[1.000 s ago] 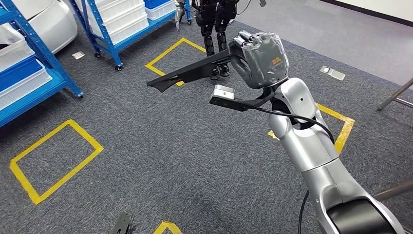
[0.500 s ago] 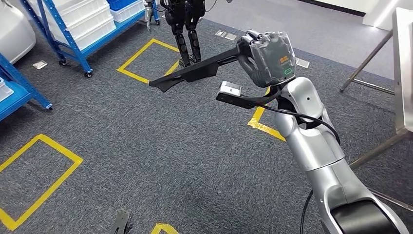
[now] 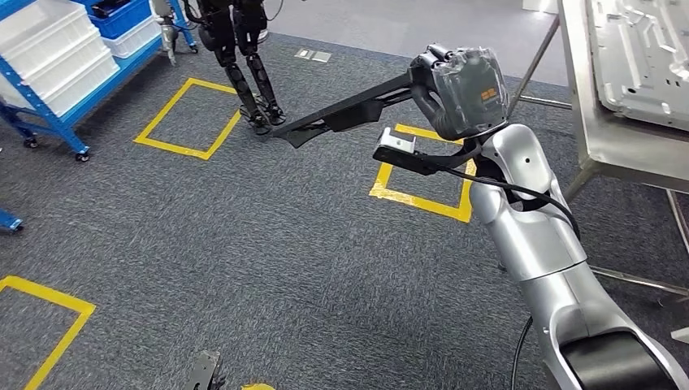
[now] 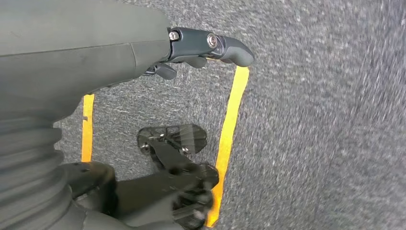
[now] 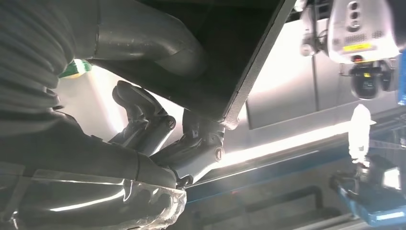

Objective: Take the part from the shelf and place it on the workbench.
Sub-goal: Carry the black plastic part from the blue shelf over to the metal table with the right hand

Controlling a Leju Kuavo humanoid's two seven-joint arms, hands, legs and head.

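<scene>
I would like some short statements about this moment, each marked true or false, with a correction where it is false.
1. The right hand holds the long black part. True.
2. The part already lies on the workbench. False: it is in the air above the carpet, left of the bench.
3. The shelf has a blue frame and white bins. True.
4. The left hand holds a second part. False: nothing shows in its fingers; it hangs above the carpet.

Black part (image 3: 341,118), grey carpet (image 3: 244,244), yellow tape (image 3: 422,203)
</scene>
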